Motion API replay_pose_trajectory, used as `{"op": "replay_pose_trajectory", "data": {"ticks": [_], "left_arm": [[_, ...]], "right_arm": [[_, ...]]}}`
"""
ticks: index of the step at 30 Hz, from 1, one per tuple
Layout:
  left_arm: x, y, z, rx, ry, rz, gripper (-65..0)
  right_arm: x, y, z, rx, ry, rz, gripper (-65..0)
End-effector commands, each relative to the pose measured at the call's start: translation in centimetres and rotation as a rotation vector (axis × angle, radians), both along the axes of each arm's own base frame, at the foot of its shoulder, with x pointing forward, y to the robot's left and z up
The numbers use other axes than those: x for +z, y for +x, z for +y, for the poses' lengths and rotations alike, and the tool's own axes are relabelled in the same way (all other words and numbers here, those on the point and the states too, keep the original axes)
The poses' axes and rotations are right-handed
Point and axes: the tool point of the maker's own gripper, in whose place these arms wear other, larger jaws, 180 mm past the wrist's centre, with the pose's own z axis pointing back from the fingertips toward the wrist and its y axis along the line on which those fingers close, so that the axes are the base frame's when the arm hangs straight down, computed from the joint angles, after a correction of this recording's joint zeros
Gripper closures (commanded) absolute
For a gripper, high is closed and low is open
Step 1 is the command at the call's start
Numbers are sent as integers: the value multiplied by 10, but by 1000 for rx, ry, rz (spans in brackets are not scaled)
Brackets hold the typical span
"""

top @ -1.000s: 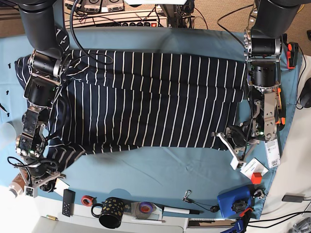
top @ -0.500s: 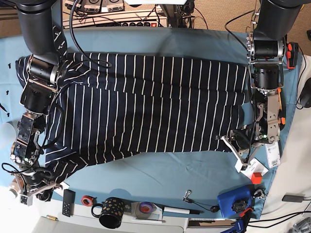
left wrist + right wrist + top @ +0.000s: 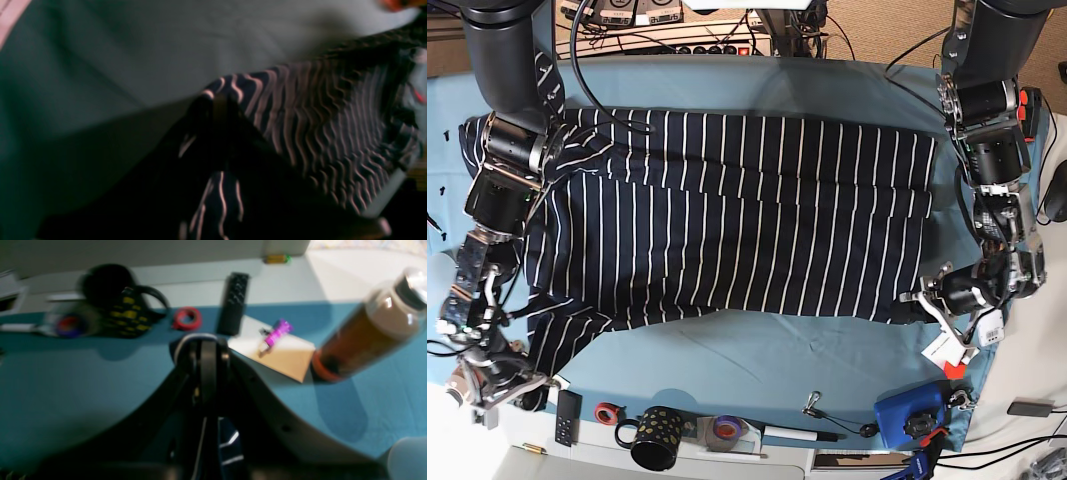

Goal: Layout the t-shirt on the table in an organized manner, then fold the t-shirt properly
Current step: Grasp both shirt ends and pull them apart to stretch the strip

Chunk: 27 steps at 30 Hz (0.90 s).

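The navy t-shirt [image 3: 727, 220] with thin white stripes lies spread sideways across the teal table [image 3: 757, 365]. In the base view my left gripper [image 3: 921, 301], on the right, is shut on the shirt's near right corner. Its wrist view shows dark fingers pinching striped cloth [image 3: 300, 110] well above the table cloth [image 3: 100, 66]. My right gripper [image 3: 527, 384], on the left, is shut on the shirt's near left corner. In its wrist view the closed fingers [image 3: 207, 356] hold a strip of striped fabric [image 3: 228, 440] that hangs below them.
Along the near edge stand a black remote [image 3: 567, 416], a red tape ring [image 3: 607, 411], a dotted black mug [image 3: 655, 437] and a blue box [image 3: 907, 415]. A brown bottle [image 3: 363, 330] and a white card [image 3: 283, 356] lie close to my right gripper. Cables run along the far edge.
Both grippers have lifted the shirt's near corners a little. The cloth is stretched flatter.
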Motion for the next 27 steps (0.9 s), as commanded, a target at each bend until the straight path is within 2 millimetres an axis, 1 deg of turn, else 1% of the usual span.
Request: {"op": "replay_pose_trajectory", "data": {"ticks": [1,5,8,10,16,20,24,27], "left_arm": [[24,11,6,10,-20,-57,0],[19,-2,4,-37,-33,10,0],[26,-10,-1,-109,-63,-3,0],[31,-13,3,-121,-84,-12,0],[41,-25,21,-157,-110,-54,0],[43,-40,34,-157,-167,-75,0],[32,-60,43,-155,-198,-59,0],[21,-74,40,-153,-238,-33,0]], "right_arm": [[50,3,-12,-16,-17,-109,0],[79,-18,-29,-34,-21,-113,0],[91,-33,-39,-22,-29,-94,0],[94,-39,-43,-7,-25,-80,0],[87,-55,-53,21,-4,-8,0],[78,-71,-60,42,8,49,0],[71,-91,-70,33,-54,98,0],[63,-109,-73,25,-100,123,0]]}}
